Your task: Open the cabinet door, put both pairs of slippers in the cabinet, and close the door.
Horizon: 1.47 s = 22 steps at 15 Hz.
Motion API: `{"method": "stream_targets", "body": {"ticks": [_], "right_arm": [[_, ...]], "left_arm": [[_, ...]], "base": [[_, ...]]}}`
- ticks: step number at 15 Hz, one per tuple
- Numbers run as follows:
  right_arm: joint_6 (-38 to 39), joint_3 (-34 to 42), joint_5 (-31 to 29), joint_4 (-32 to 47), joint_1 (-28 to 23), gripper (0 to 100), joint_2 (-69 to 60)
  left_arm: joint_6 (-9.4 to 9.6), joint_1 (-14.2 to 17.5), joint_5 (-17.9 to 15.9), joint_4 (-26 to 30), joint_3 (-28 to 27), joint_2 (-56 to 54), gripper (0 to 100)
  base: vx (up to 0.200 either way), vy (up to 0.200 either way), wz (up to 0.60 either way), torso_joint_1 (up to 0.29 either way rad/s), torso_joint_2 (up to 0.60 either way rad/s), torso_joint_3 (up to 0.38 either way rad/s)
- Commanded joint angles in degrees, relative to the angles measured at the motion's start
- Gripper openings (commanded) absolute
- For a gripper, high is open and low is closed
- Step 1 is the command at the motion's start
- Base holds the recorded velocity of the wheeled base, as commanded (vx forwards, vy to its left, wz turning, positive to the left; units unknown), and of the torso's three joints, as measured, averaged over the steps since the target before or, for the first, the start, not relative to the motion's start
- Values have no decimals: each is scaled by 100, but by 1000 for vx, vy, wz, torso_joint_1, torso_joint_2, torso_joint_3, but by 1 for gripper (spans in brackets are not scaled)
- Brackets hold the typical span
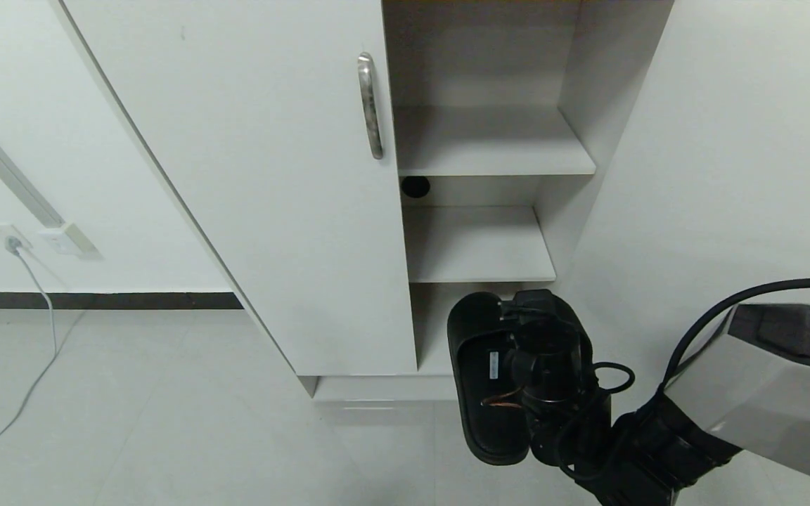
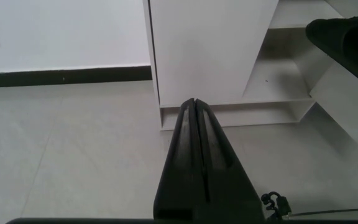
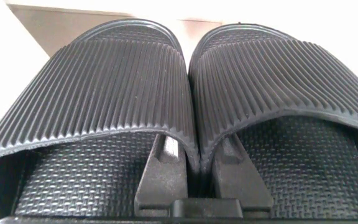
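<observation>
A pair of black slippers (image 1: 479, 365) hangs soles-down just in front of the cabinet's bottom compartment (image 1: 433, 330). My right gripper (image 1: 528, 320) is shut on them. In the right wrist view its fingers (image 3: 163, 171) pinch the two inner side walls together under the ribbed straps (image 3: 117, 81). The cabinet's right door (image 1: 728, 161) stands open and its left door (image 1: 257, 176), with a metal handle (image 1: 370, 105), is closed. My left gripper (image 2: 194, 109) is shut on nothing, low over the floor, pointing at the cabinet base; the slippers (image 2: 344, 31) show beyond it.
Two bare white shelves (image 1: 489, 151) (image 1: 479, 253) sit above the bottom compartment, with a dark round hole (image 1: 415, 186) in the back panel. A wall socket (image 1: 8, 239) and grey cable (image 1: 39, 337) are far left. Pale floor tiles (image 1: 166, 422) lie open before the cabinet.
</observation>
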Motion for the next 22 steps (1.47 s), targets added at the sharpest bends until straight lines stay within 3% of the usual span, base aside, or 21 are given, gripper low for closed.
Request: {"method": "stream_targets", "body": {"ticks": [1,22], "right_arm": [[-2,9,-1,-2,-36,0,-36],[-73,185,-1,15,-370,0,-186]], "left_arm": [[-1,-2,0,-1,0,7,0],[-1,-2,0,-1,0,7,0]], "base": [[0,0,0,0,0,0],[0,0,0,0,0,0]]}}
